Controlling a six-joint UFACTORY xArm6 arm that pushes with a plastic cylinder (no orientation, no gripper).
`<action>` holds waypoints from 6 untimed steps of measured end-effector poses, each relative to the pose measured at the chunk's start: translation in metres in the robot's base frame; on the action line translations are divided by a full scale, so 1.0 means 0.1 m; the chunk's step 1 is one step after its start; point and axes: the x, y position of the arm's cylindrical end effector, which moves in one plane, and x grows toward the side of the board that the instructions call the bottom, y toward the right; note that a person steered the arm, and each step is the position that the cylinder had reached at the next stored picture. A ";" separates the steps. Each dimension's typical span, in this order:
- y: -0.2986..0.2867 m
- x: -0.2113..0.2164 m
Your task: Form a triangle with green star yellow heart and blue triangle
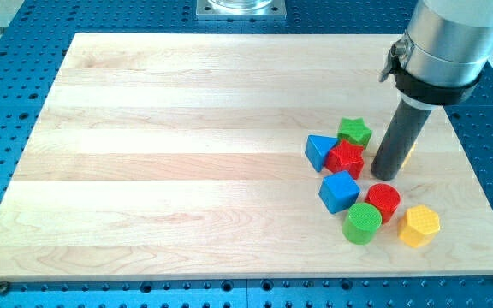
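The red cylinder [362, 222] is seen below the tool's tip [383, 176]; this rod grips nothing. Green star [354, 132] and blue triangle [319, 151] lie to its left, and the yellow heart [408, 155] is half hidden to its right.

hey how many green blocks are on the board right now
2. A green star sits at the cluster's top, touching the red star. A green cylinder stands at the bottom, beside the red cylinder. The rod may hide others.
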 end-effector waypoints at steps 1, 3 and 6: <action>0.40 0.12; -0.38 -0.21; -0.50 -0.37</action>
